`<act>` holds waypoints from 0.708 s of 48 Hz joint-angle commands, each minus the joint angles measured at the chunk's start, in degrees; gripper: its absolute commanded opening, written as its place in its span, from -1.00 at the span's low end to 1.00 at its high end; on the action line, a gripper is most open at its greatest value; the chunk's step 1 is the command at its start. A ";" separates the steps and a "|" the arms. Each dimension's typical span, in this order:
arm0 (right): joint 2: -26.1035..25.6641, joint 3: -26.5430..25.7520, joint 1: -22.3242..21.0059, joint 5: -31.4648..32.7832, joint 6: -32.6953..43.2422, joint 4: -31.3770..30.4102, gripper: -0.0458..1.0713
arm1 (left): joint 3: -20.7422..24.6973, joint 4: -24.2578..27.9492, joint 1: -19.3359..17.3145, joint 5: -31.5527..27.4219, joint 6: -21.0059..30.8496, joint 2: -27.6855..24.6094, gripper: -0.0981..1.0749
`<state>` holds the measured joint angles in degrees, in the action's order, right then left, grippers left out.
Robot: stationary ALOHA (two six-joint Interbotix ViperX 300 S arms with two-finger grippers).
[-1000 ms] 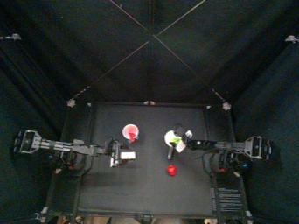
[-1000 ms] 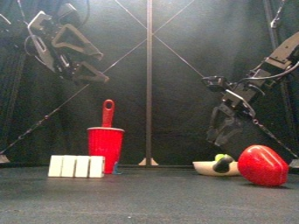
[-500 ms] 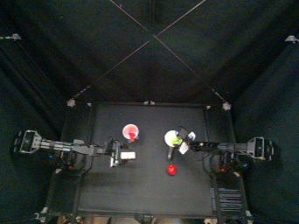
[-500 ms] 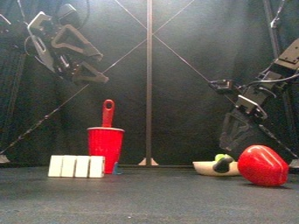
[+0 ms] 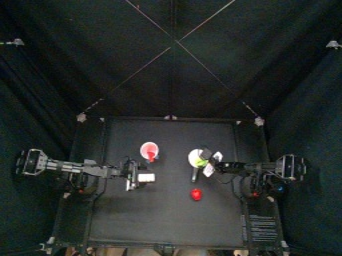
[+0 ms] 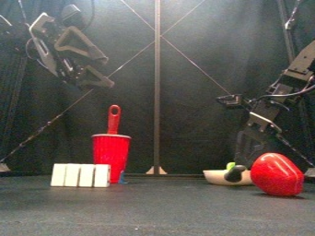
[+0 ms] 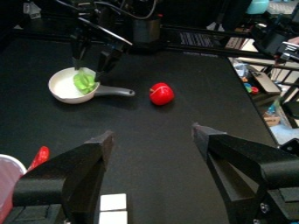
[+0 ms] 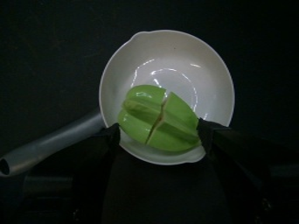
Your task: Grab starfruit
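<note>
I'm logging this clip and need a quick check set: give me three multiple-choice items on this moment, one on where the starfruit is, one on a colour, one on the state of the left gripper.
1. Where does the starfruit lie?
A. In the white pan
B. Inside the red cup
C. On the bare table beside the white blocks

2. What colour is the round fruit near the pan?
A. Blue
B. Red
C. White

3. How is the left gripper?
A. Shut on the starfruit
B. Shut on the red cup
C. Open, holding nothing

Answers:
1 A: the right wrist view shows the green fruit resting in the pan's bowl, with the right gripper just above it.
2 B: the left wrist view shows it red against the black table.
3 C: its jaws stand wide apart over bare table, high at the left in the front view.
</note>
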<state>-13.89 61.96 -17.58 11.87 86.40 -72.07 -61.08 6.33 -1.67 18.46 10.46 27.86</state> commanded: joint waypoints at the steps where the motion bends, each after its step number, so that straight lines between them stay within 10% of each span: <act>1: 0.26 -1.76 -0.09 0.00 -0.09 -0.09 0.87 | 0.79 0.00 -0.26 0.44 -0.09 -0.09 0.94; 34: 4.22 -3.43 -2.20 2.29 0.00 1.58 0.87 | 0.79 0.00 -0.35 0.44 -0.09 -0.09 0.94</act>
<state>-9.32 59.50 -19.42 14.06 86.40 -70.58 -61.00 6.33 -1.85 18.46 10.46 27.86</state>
